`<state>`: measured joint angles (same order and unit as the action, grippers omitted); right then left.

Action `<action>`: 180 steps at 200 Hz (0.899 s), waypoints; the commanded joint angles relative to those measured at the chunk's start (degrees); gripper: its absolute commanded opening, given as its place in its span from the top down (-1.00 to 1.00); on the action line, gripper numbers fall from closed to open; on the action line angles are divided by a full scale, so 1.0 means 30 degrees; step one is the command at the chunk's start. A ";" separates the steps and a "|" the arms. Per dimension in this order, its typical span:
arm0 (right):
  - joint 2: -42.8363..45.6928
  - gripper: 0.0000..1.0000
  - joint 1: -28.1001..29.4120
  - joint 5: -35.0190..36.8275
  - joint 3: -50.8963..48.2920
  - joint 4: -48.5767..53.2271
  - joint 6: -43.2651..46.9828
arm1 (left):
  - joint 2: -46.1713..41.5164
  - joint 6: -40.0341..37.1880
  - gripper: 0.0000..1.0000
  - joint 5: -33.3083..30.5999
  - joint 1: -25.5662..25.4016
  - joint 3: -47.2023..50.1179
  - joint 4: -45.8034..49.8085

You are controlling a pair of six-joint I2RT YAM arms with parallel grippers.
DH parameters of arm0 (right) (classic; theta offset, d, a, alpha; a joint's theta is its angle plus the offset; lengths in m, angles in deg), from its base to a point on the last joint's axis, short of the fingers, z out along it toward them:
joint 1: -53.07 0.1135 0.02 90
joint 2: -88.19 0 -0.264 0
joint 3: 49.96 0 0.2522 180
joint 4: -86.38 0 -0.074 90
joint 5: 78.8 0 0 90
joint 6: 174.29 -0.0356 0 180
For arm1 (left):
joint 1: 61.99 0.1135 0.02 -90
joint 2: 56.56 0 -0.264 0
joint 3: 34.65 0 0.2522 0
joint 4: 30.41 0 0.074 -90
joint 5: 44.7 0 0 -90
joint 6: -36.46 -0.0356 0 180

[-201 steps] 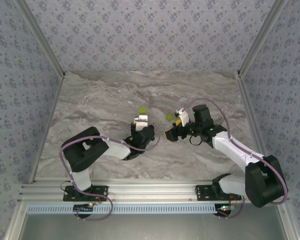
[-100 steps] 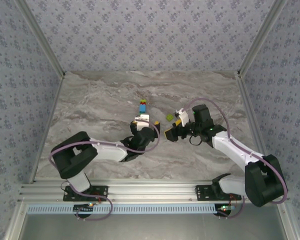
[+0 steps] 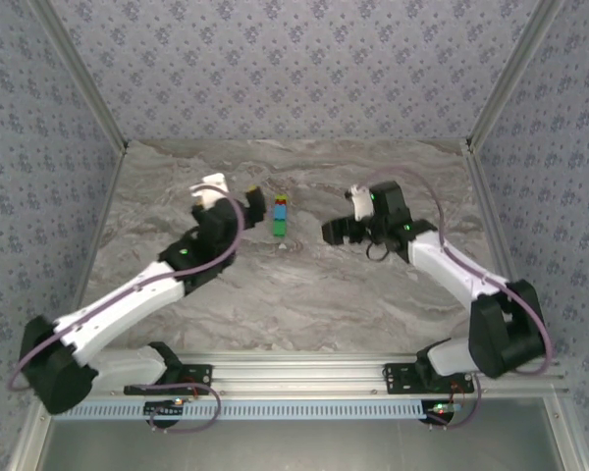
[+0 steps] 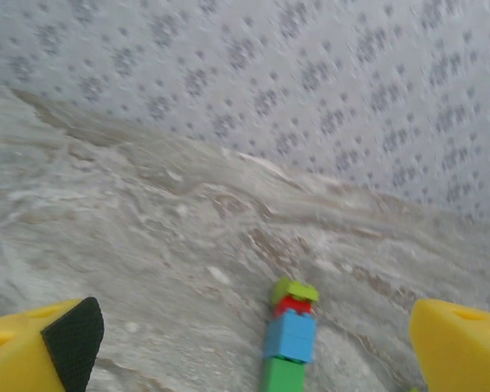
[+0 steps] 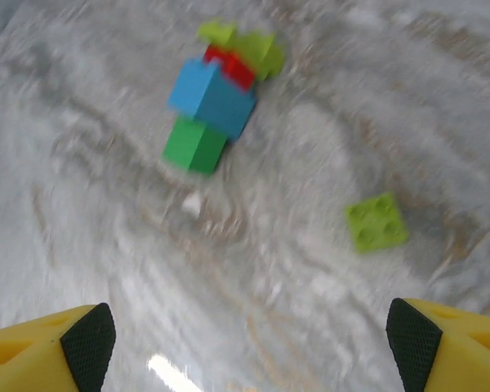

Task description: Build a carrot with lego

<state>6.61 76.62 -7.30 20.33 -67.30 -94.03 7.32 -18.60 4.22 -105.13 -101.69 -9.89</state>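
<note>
The carrot (image 3: 280,216) lies flat on the marble table: a lime forked end, then red, blue and green bricks. My left gripper (image 3: 238,193) hangs open just left of it, and its wrist view shows the carrot (image 4: 290,339) between the yellow fingers (image 4: 49,347), untouched. My right gripper (image 3: 342,213) is open to the right of the carrot, holding nothing. In its wrist view the carrot (image 5: 212,94) lies ahead at upper left, and one loose lime lego brick (image 5: 376,222) lies studs up at the right.
The marble table (image 3: 304,294) is boxed in by patterned walls on the left, back and right. A small pale speck (image 3: 283,245) lies just near of the carrot. Both arm bases sit on the aluminium rail at the near edge.
The left arm has risen and moved a little left and back, and its gripper has let go of the carrot, which now lies on the table. The right gripper has shifted slightly farther back.
</note>
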 commanded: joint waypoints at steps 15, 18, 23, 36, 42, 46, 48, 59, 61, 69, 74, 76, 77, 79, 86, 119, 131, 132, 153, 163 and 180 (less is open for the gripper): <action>-0.5614 -0.77 0.2795 0.6332 1.0177 0.6602 -0.3115 | -0.3069 0.1581 -0.95 0.2676 0.3920 0.2273 0.3473; -0.6318 -0.77 0.3009 0.6565 1.1290 0.7084 -0.3240 | -0.3198 0.1675 -0.95 0.2678 0.4165 0.2383 0.3603; -0.7522 -0.77 0.3363 0.7045 1.3140 0.8506 -0.3527 | -0.3361 0.1800 -0.95 0.2678 0.4519 0.2464 0.3972; -1.0775 -0.73 0.4003 0.7791 1.7907 1.1449 -0.4397 | -0.3457 0.2167 -0.95 0.2678 0.5132 0.2473 0.5116; -1.2156 -0.71 0.4241 0.7866 1.9833 1.2528 -0.4720 | -0.3452 0.2257 -0.95 0.2678 0.5328 0.2448 0.5552; -1.3075 -0.70 0.4419 0.7929 2.1179 1.3208 -0.4939 | -0.3432 0.2311 -0.95 0.2678 0.5415 0.2419 0.5823; -1.3511 -0.69 0.4504 0.7948 2.1791 1.3456 -0.5048 | -0.3409 0.2324 -0.95 0.2678 0.5472 0.2432 0.5939; -1.5561 -0.65 0.4977 0.8192 2.4644 1.5064 -0.5562 | -0.3454 0.2464 -0.95 0.2678 0.5645 0.2458 0.6528; -1.5831 -0.65 0.5061 0.8255 2.5045 1.5209 -0.5658 | -0.3466 0.2472 -0.95 0.2678 0.5669 0.2486 0.6591; -1.6804 -0.65 0.5413 0.8546 2.6031 1.5759 -0.6100 | -0.3563 0.2503 -0.95 0.2678 0.5803 0.2643 0.6760; -1.7217 -0.64 0.5581 0.8670 2.6355 1.5843 -0.6407 | -0.3679 0.2458 -0.95 0.2678 0.5867 0.2727 0.6784; -1.7351 -0.64 0.5659 0.8690 2.6396 1.5851 -0.6521 | -0.3720 0.2449 -0.95 0.2678 0.5922 0.2787 0.6772; -1.7418 -0.64 0.5687 0.8718 2.6408 1.5823 -0.6574 | -0.3746 0.2447 -0.95 0.2678 0.5946 0.2817 0.6770; -1.7526 -0.64 0.5759 0.8775 2.6416 1.5787 -0.6709 | -0.3788 0.2431 -0.95 0.2678 0.5957 0.2883 0.6769; -1.7803 -0.64 0.5935 0.9052 2.6305 1.5696 -0.7118 | -0.3970 0.2354 -0.95 0.3162 0.6122 0.3051 0.6738; -1.7822 -0.65 0.6433 1.0593 2.4561 1.4747 -0.8415 | -0.4574 0.1968 -0.95 0.4864 0.7476 0.3665 0.6491; -1.7768 -0.65 0.6421 1.0562 2.4047 1.4435 -0.8624 | -0.4665 0.1799 -0.95 0.5281 0.7876 0.3740 0.6482; -1.7772 -0.65 0.6419 1.0562 2.4032 1.4412 -0.8622 | -0.4673 0.1785 -0.95 0.5312 0.7904 0.3733 0.6494; -1.7833 -0.65 0.6447 1.0819 2.3637 1.4236 -0.9005 | -0.4881 0.1626 -0.95 0.5902 0.8493 0.3921 0.6392; -1.7836 -0.65 0.6432 1.0818 2.3408 1.4072 -0.9158 | -0.5009 0.1570 -0.95 0.6130 0.8697 0.4011 0.6311; -1.7864 -0.61 0.6280 1.0430 2.2984 1.3545 -0.9269 | -0.5170 0.1537 -0.95 0.6440 0.8891 0.4249 0.6172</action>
<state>-47.88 95.94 22.86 91.02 -25.62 -119.05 -6.78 -12.79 20.70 -79.40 -89.88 8.89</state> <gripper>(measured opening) 0.818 0.975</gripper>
